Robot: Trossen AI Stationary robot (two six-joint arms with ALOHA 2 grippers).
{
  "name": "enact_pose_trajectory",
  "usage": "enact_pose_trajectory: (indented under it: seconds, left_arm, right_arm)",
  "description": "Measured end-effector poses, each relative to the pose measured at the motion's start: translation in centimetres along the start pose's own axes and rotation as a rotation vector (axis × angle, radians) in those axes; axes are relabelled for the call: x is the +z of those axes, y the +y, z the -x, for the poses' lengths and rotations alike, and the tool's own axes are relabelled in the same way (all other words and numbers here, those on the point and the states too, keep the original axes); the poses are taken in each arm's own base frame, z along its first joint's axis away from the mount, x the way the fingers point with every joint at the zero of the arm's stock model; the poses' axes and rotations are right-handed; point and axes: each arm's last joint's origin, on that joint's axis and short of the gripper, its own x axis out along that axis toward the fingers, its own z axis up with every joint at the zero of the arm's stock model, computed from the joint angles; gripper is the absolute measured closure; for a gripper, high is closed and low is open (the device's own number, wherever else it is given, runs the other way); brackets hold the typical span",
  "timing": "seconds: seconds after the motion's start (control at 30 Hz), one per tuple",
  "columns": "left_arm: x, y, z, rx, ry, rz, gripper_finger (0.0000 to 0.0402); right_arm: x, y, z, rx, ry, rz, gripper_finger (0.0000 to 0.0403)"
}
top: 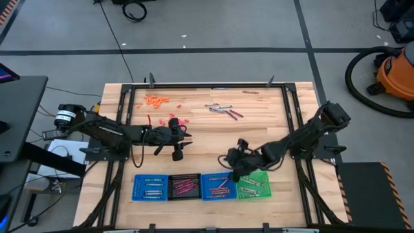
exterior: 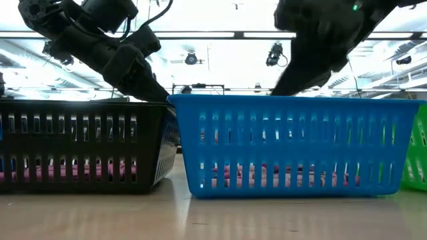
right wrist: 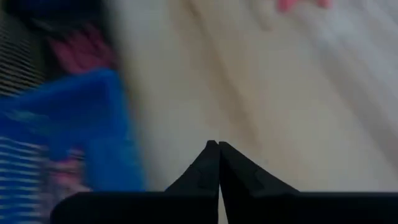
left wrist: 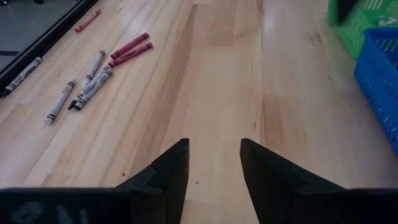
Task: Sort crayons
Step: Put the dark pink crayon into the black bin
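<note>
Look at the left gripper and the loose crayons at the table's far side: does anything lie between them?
Nothing visible does. In the left wrist view only bare table lies between the open left gripper and the loose crayons.

1. We see the left arm stretched from nine o'clock toward centre, its left gripper (left wrist: 213, 163) with fingers parted, holding nothing.
2. The right arm reaches from three o'clock toward six, right gripper (right wrist: 217, 147) fingertips pressed together.
</note>
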Motion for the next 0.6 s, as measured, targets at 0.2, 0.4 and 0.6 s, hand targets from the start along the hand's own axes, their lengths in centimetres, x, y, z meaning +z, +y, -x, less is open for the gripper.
enact_pose_trajectory:
  seconds: [0.2, 0.4, 0.6]
  left_arm:
    - [0.0, 0.3, -0.1, 0.009, -0.002, 0.006, 0.0246]
    - [0.1, 3.1, -0.6, 0.047, 0.006, 0.054, 0.0246]
    - [1.0, 5.9, -2.5, 0.037, 0.049, 0.036, 0.0246]
  right_arm:
    - [0.0, -4.1, -0.6, -0.145, 0.103, -0.009, 0.0359]
    - [0.0, -6.7, -0.7, -0.15, 0.0, -0.068, 0.0349]
    - [-2.1, -8.7, -1.2, -0.154, -0.086, -0.113, 0.035]
